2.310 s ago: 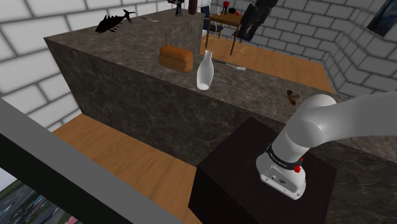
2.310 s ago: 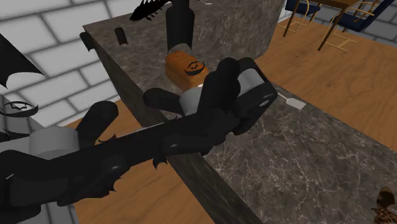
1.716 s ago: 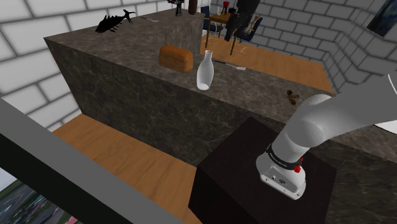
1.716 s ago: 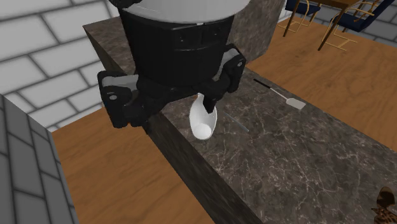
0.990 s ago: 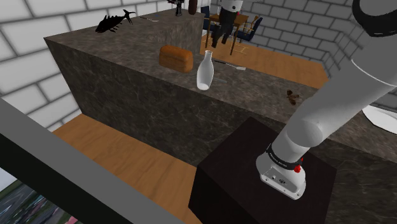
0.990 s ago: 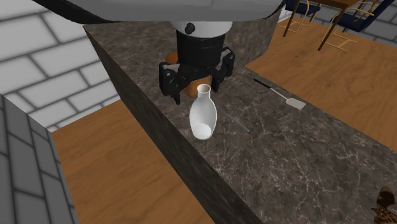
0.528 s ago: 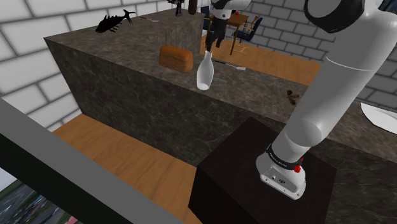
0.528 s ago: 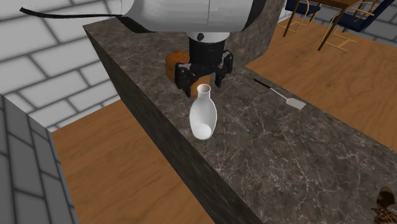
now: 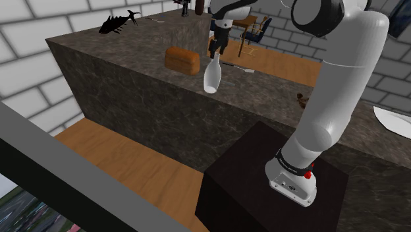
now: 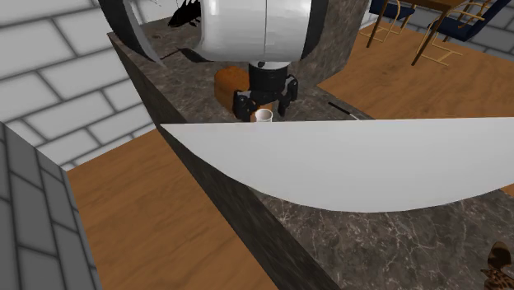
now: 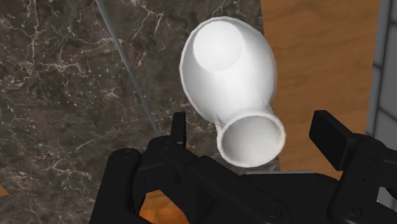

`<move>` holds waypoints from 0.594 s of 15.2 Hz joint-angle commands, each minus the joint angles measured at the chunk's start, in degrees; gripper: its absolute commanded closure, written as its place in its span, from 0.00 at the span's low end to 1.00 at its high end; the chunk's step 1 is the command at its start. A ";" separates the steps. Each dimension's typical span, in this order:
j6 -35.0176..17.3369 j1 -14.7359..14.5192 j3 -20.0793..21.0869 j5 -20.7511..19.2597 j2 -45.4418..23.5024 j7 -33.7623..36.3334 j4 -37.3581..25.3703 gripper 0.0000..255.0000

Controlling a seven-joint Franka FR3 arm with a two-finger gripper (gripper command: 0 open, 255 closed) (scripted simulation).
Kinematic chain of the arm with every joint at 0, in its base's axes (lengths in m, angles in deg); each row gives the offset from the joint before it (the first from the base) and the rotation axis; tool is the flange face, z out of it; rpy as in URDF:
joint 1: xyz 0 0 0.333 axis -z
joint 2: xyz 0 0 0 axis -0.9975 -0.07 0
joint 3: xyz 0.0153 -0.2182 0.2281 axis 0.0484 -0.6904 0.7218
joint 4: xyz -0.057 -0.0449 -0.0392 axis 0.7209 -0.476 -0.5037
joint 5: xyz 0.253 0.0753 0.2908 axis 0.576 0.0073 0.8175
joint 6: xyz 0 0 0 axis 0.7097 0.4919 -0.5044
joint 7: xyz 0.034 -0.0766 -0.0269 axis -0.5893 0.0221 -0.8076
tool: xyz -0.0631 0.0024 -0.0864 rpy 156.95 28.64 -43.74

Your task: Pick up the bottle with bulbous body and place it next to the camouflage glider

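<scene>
jaws spread astride white bottle [image 11: 228,70]

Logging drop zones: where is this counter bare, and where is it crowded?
Bare: between the black fish-shaped figure and brown box, and between the white bottle and small brown object. Crowded: around the bottle, with box, utensil and pincer close.

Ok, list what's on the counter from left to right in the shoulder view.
Black fish-shaped figure → brown loaf-shaped box → white bottle → thin grey utensil → small brown mottled object.
</scene>
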 commanded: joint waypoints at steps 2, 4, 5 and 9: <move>-2.06 0.05 0.10 0.32 -0.95 -0.20 1.13 0.00; -2.45 0.05 0.12 0.37 -1.10 -0.23 1.37 0.00; -2.45 0.05 0.12 0.37 -1.10 -0.23 1.37 0.00; -2.45 0.06 0.12 0.37 -1.10 -0.23 1.36 0.00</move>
